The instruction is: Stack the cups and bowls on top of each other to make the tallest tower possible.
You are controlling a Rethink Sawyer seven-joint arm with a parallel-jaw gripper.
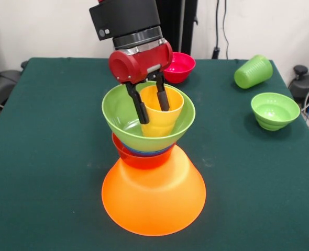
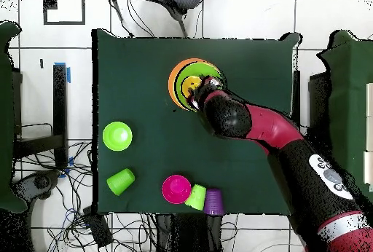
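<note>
Tower (image 1: 153, 178): huge orange plastic bowl (image 1: 153, 201) upturned as wide base near desk centre; on it a red-orange bowl (image 1: 139, 157), a thin blue bowl rim (image 1: 144, 151), then the large light green bowl (image 1: 124, 117), open side up. Yellow ribbed plastic cup (image 1: 162, 117) stands upright inside the green bowl. Claw (image 1: 149, 104) straddles the cup's rim, one finger (image 1: 140, 107) outside, the other inside; fully open, not pinching the yellow cup's wall.

Desk (image 1: 50, 157): dark green cloth. White wall behind, tiled floor and cables around.

Well apart: pink glossy bowl (image 1: 181, 65) behind the arm, small green bowl (image 1: 274, 110) upright, light green ribbed cup (image 1: 253, 71) on its side.

Overhead view alone shows a purple cup (image 2: 213, 201) and second light green cup (image 2: 196, 197), lying touching beside the pink bowl at the desk edge.
</note>
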